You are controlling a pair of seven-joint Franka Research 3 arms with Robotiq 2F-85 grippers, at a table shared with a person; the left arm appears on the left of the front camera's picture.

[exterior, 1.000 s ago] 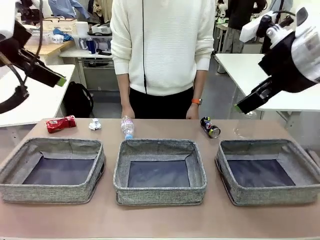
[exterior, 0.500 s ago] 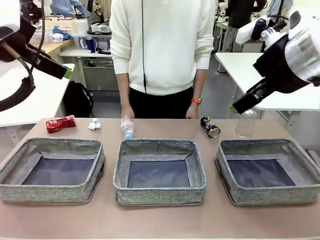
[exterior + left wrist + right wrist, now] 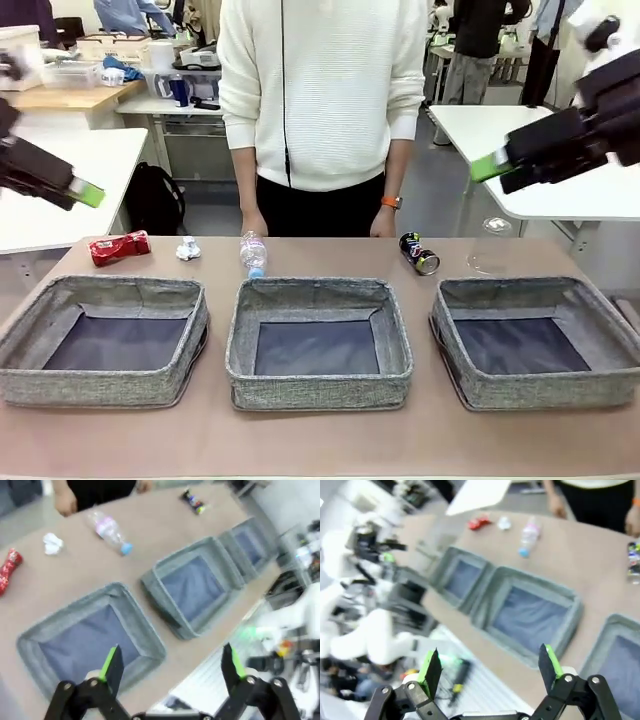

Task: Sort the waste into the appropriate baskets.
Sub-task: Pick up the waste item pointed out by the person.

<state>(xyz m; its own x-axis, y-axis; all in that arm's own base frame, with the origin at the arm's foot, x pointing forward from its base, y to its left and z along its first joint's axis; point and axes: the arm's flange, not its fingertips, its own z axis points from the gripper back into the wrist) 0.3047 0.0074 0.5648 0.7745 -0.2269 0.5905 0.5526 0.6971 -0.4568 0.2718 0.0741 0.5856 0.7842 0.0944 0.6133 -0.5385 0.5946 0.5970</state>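
Along the table's far edge lie a red can (image 3: 121,247), a paper wad (image 3: 188,248), a small clear bottle (image 3: 253,252), a dark can (image 3: 420,254) and a clear cup (image 3: 490,245). Three grey baskets stand in a row nearer me: left (image 3: 100,388), middle (image 3: 320,388), right (image 3: 540,392), with nothing in them. My left gripper (image 3: 86,192) hangs high above the table's left end, open and holding nothing (image 3: 170,665). My right gripper (image 3: 488,167) hovers high over the right side, also open with nothing in it (image 3: 490,667). The bottle (image 3: 107,530) and red can (image 3: 479,522) show in the wrist views.
A person in a white sweater stands at the far side, hands (image 3: 255,225) resting at the table edge near the bottle and the dark can. White tables stand behind on both sides. Bare tabletop runs in front of the baskets.
The left gripper has dropped lower and pulled back toward the left edge. The right gripper has risen and levelled out, pointing left. The waste and baskets have not moved.
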